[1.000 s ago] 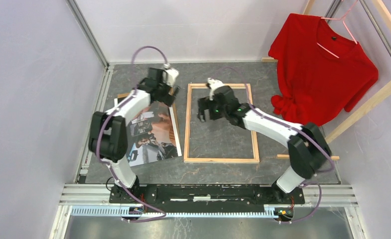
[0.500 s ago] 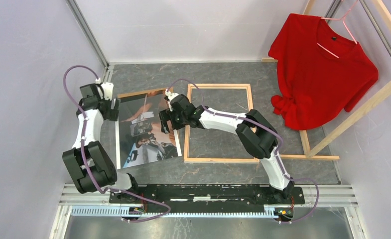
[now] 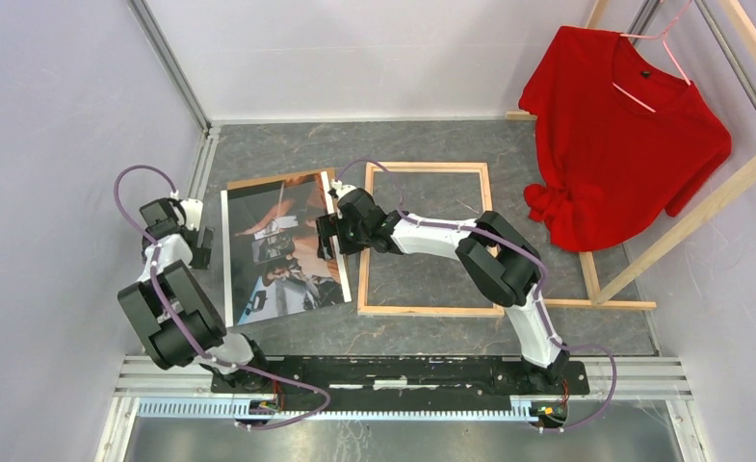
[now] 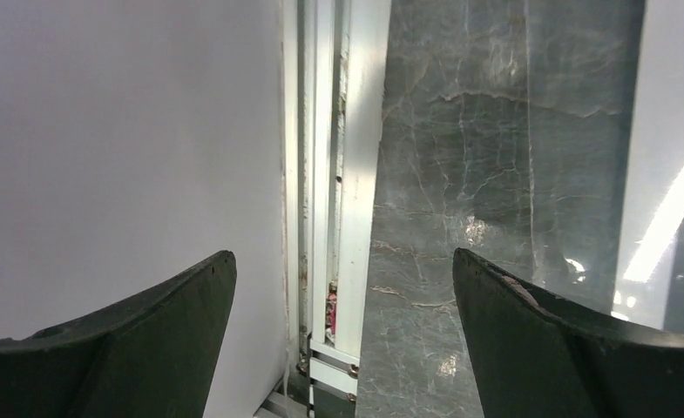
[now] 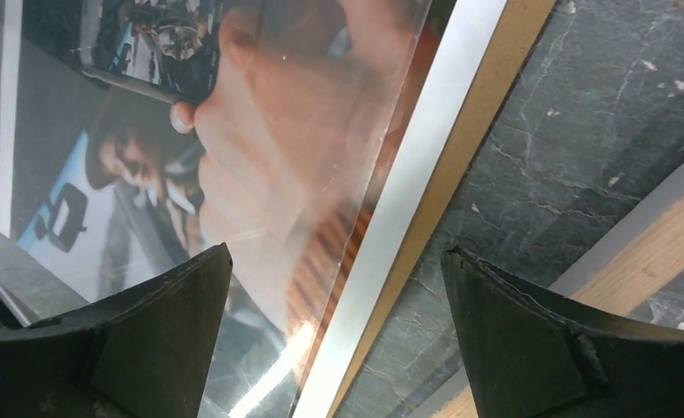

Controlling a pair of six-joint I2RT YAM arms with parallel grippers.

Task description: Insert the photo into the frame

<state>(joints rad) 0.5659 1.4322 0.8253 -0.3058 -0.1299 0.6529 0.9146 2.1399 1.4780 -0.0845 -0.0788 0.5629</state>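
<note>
At bench (image 3: 287,144) L edge, left gripper (image 3: 200,247) has swung out beside photo (image 3: 277,255), jaws wide, empty. Right gripper (image 3: 326,234) crossed from over frame (image 3: 430,310) to photo's R edge, also wide open, nothing held. Photo lies flat just L of frame, not in yet. Prob. prep for a 2-sided pickup.
</note>
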